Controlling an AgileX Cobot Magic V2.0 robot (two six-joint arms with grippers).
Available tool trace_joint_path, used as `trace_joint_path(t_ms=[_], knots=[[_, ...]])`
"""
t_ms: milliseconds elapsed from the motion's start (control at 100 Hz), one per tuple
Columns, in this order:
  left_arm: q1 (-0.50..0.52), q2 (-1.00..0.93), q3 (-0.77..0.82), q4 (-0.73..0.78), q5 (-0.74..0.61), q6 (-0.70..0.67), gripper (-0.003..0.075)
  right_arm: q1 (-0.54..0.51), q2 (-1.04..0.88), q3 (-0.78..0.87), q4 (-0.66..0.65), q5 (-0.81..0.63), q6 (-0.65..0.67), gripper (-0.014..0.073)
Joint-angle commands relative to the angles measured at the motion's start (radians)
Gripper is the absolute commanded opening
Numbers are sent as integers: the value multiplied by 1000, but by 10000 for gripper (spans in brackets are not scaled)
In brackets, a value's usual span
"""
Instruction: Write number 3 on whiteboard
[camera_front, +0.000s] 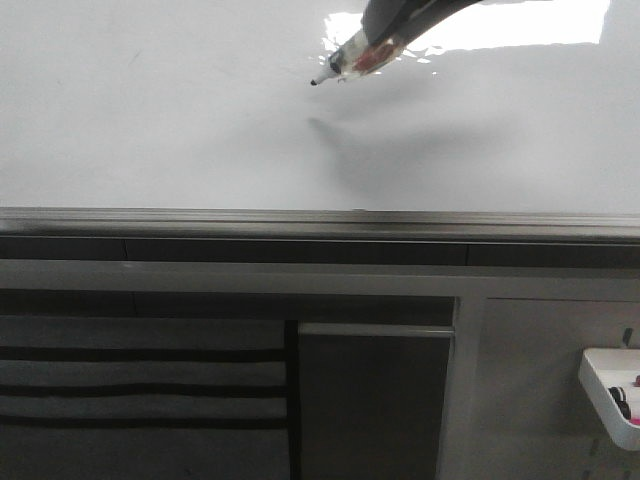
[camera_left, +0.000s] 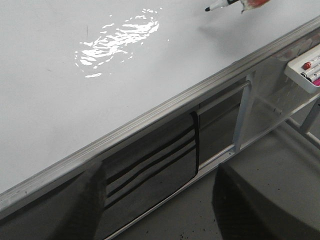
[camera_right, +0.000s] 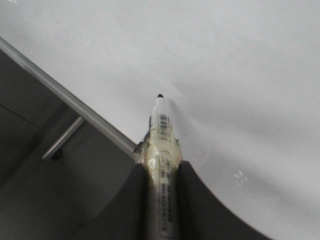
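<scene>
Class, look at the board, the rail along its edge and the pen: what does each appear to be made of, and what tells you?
Whiteboard: probably a glossy coated panel, since it mirrors a bright light patch. Rail: likely brushed metal, grey with a dull sheen. Marker: seemingly plastic, a pale printed barrel with a dark tip.

The right gripper (camera_front: 385, 30) is cut off by the front view's upper edge, its arm out of sight above that edge. The marker's rear barrel lies hidden between dark fingers (camera_right: 192, 200); its label print blurs beyond reading. Whether the tip touches the whiteboard (camera_front: 150, 120) cannot be told. A white tray (camera_front: 610, 395), well below the marker, is cropped, its contents apparently more markers.
</scene>
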Motion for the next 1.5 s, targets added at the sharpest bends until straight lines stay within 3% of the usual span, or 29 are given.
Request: trace_joint_path(t_ms=[0,280,490,740,1020,1110,1330,1490], knots=[[5,2,-26,-21,-70,-10,428,0,-8,-37,6,-116,-11,-48],[5,2,-26,-21,-70,-10,428,-44,24,-37,-52,-116,-9,-48],[5,2,-26,-21,-70,-10,428,-76,-7,-20,-49,65,2,-48],[5,2,-26,-21,-70,-10,419,-2,63,-13,-47,-89,2,-48],[5,2,-26,-21,-70,-10,419,-81,35,-14,-93,137,15,-48],[5,2,-26,-21,-70,-10,419,-48,37,6,-67,105,15,-48],[5,2,-26,-21,-70,-10,419,83,120,-25,-49,-158,15,-48],[5,2,-26,-21,-70,-10,419,125,76,-124,-40,-13,-11,-48]])
